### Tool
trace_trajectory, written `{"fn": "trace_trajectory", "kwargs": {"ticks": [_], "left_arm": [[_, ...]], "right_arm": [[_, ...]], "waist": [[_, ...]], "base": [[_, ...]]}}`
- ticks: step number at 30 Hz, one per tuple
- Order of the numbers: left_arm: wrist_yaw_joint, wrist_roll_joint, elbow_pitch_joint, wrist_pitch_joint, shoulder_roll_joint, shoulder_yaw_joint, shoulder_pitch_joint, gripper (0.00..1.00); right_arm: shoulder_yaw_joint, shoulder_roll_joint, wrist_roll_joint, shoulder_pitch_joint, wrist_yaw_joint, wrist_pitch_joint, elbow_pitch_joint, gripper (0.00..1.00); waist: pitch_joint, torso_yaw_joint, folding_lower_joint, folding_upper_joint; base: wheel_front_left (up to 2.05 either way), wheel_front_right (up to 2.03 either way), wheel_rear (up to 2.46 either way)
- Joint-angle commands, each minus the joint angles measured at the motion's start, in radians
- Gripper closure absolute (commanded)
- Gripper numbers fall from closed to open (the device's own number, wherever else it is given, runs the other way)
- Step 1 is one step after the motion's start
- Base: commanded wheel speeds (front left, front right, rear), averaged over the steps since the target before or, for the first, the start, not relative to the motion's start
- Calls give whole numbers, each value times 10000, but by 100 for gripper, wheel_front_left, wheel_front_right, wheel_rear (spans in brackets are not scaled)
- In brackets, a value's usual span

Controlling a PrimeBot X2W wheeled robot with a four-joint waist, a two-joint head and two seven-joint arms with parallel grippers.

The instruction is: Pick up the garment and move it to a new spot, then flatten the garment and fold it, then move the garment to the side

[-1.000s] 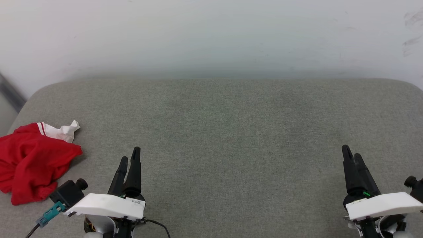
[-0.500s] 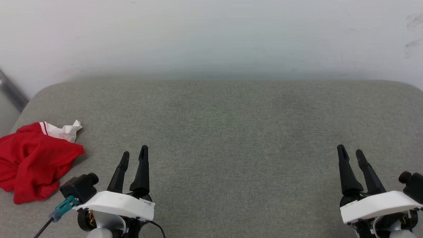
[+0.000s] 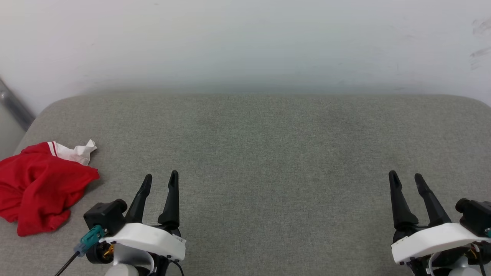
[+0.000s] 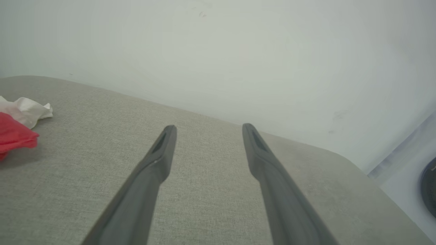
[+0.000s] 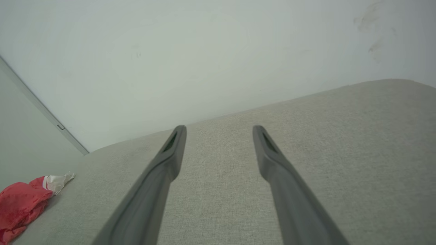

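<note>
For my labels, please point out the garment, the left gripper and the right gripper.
garment [image 3: 42, 188], head view, crumpled red body.
left gripper [image 3: 161, 175], head view, midway between its fingertips.
right gripper [image 3: 405, 174], head view, midway between its fingertips.

A grey woven-fabric cushioned surface [image 3: 268, 153] with rounded far corners is stretching wide beneath a plain white wall [image 3: 245, 38], which is bearing faint dark scuff marks [image 3: 481, 27] at the right, while a grey strip [image 3: 13, 107] is slanting at far left.

Bright, soft, even light; faint shadow beside the garment [image 3: 42, 188]; wrist views hazy, slightly bowed at edges.
</note>
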Motion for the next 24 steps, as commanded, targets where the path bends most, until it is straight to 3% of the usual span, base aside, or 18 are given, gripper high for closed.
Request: {"fn": "trace_trajectory", "kwargs": {"ticks": [1, 24], "left_arm": [[58, 237, -94, -74, 77, -25, -208, 0], [283, 2415, 258, -645, 239, -499, -297, 0]], "right_arm": [[-6, 10, -227, 15, -2, -82, -143, 0], [49, 16, -2281, 124, -2, -331, -130, 0]], "waist": [[-1, 4, 0, -1], [-45, 86, 0, -1]], "base": [[0, 0, 0], [0, 0, 0]]}}
